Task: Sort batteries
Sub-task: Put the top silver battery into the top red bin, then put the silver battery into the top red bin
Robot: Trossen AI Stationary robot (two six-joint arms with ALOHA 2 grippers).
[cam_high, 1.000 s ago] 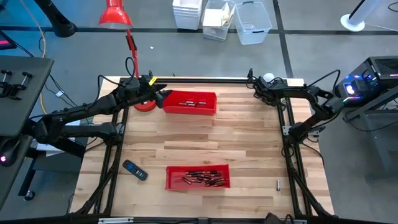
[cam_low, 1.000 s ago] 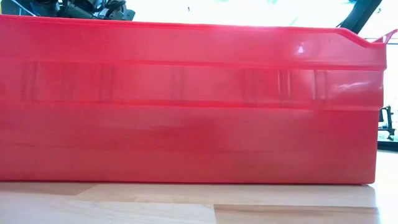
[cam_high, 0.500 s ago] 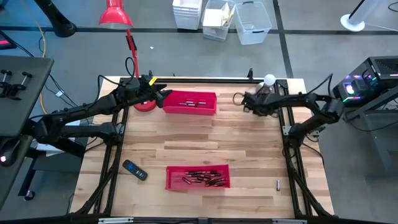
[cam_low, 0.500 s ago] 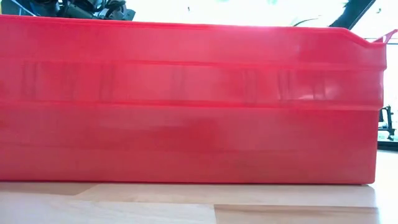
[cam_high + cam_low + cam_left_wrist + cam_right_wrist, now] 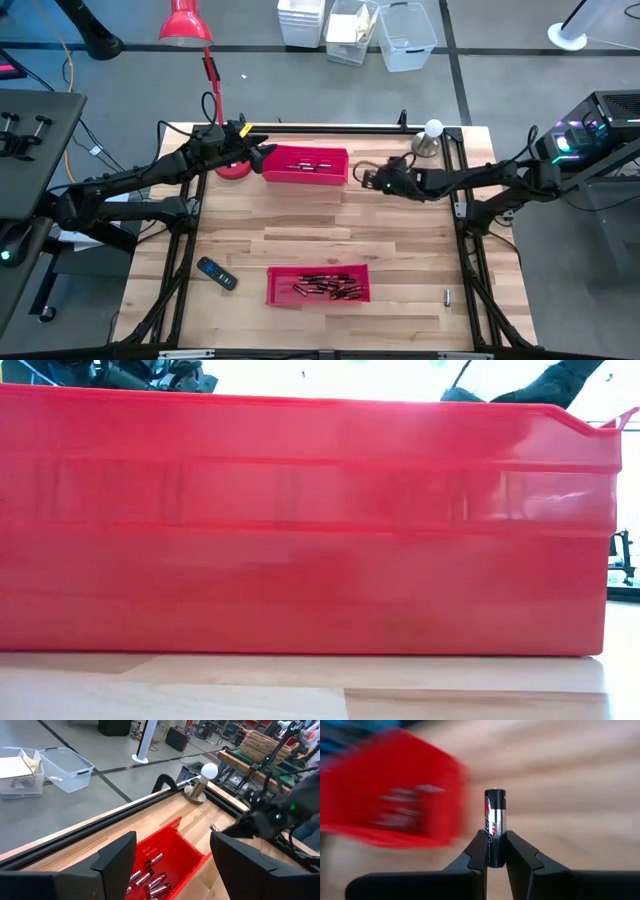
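Wooden table (image 5: 320,225) on grey floor holds two red trays (image 5: 306,163).

Right gripper (image 5: 372,180) moved from table's far right corner toward far red tray (image 5: 306,164), now just beside its right end.

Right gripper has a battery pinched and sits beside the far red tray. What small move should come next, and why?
Probably carry it a little further, over the far red tray, then open. The right gripper is shut on a battery and hangs just beside that tray's right end, not yet above it. The left gripper waits open at the tray's other end.
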